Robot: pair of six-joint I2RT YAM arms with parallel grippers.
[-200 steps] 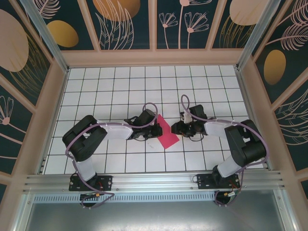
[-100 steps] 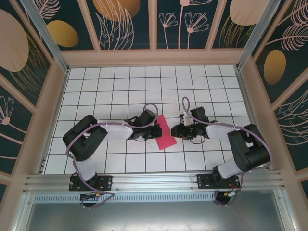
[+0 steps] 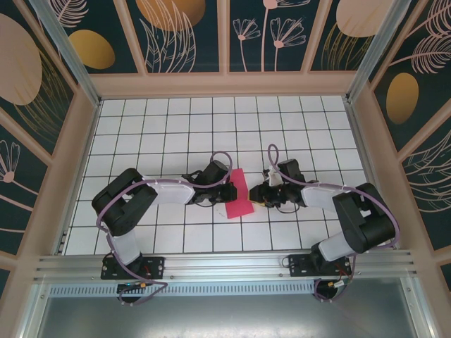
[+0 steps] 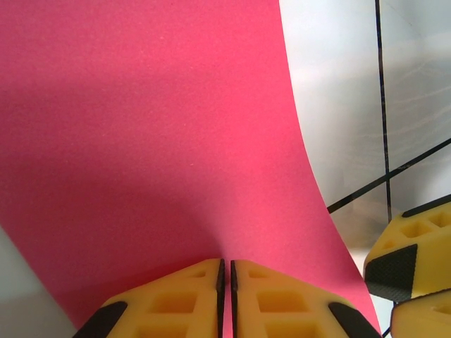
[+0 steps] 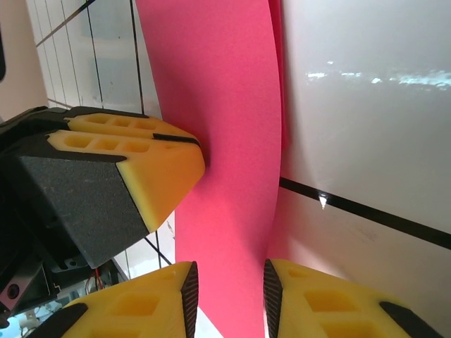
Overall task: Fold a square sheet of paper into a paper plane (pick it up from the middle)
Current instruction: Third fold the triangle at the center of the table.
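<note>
Down on the white grid-tiled table [image 3: 176,134] with the thin, matte, red-pink square sheet of paper [image 3: 238,194], lying mid-workspace between the two arms. Pressing on it from above with the left gripper [image 4: 225,273], yellow fingertips nearly shut on top of the paper and the rest fanning away in a smooth curve. Straddling the facing edge with the right gripper [image 5: 230,299], narrow but not clamped, with a gap either side of the paper between the yellow fingertips. So: one press from above, and a grip seemingly about to land. Looks narrower than a full square from above, and from the right wrist shows a sliver of a second layer behind the front one. Possibly doubled over along the middle already, though hard to say whether creased or merely bowed. No point, no angled nose folds, no wings, no lengthwise ridge anywhere on show, so nothing resembling a paper plane yet. Reads as early going: pick-up not yet done, and at most a first halving under way. Left to do, by this reckoning: settling the centre crease, turning the corners in for the nose, folding again for the wings, then setting the finished dart down. Worth watching that thin edge for slipping or crumpling once squeezed from both sides.
</note>
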